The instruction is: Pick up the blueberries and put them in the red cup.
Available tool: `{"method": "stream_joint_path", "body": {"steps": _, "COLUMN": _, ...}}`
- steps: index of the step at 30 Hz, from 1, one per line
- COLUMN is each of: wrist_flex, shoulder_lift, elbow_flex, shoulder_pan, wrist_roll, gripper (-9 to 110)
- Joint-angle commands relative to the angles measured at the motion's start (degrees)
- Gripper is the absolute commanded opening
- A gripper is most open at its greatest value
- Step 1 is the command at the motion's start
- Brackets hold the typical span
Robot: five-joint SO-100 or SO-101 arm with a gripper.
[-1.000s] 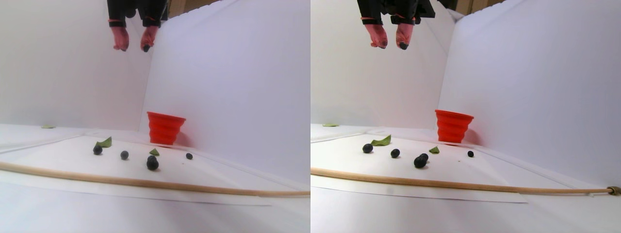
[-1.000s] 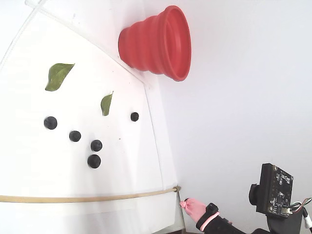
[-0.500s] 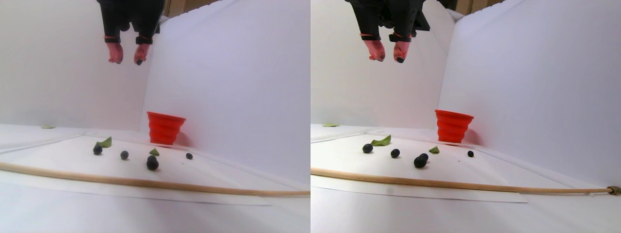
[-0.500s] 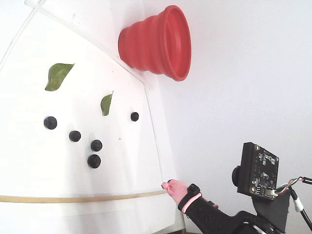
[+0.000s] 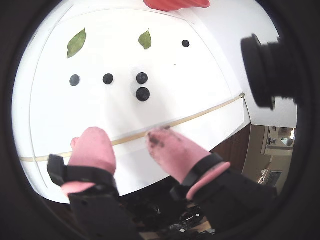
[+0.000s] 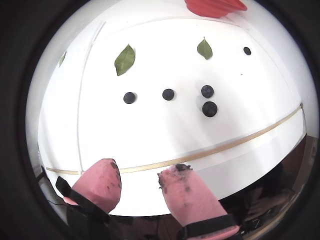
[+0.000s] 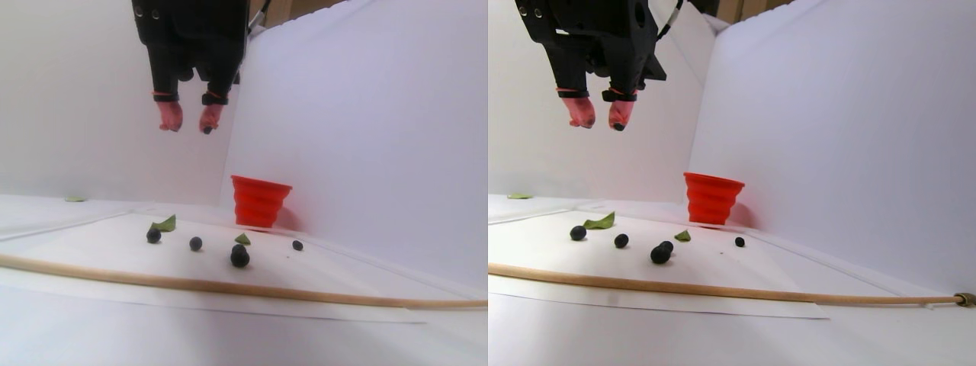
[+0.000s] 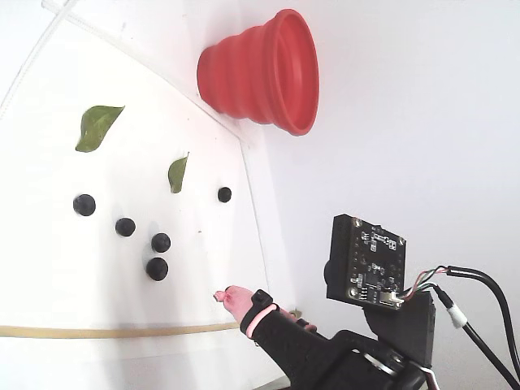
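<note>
Several dark blueberries lie on the white sheet: three in a row (image 5: 108,78), one just below the row's right end (image 5: 143,94), and one apart near the cup (image 5: 185,43). They also show in the other wrist view (image 6: 168,94), the stereo pair view (image 7: 239,258) and the fixed view (image 8: 157,268). The red cup (image 8: 260,73) stands at the sheet's far edge, its base just in both wrist views (image 5: 175,4) (image 6: 215,6). My gripper (image 5: 125,134) (image 6: 141,167) (image 7: 188,126) hangs high above the table, open and empty, with dark smudges on its pink fingertips (image 6: 180,172).
Two green leaves (image 5: 76,43) (image 5: 145,39) lie beyond the berries. A thin wooden stick (image 7: 229,287) crosses the table on the near side of the berries. White walls (image 7: 366,114) close in the back and right. A camera module (image 5: 265,70) sits beside the gripper.
</note>
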Motion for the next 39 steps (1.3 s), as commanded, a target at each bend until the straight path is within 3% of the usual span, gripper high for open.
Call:
{"method": "stream_joint_path", "body": {"steps": 1, "wrist_flex": -1.93, "shoulder_lift": -0.70, "elbow_flex": -5.19, "shoulder_pan": -0.26, "wrist_roll": -0.53, "gripper": 16}}
{"method": "stream_joint_path", "body": {"steps": 39, "wrist_flex": -16.96, "shoulder_lift": -25.75, "elbow_flex": -14.77, "shoulder_pan": -4.48, "wrist_roll": -1.14, "gripper": 17}}
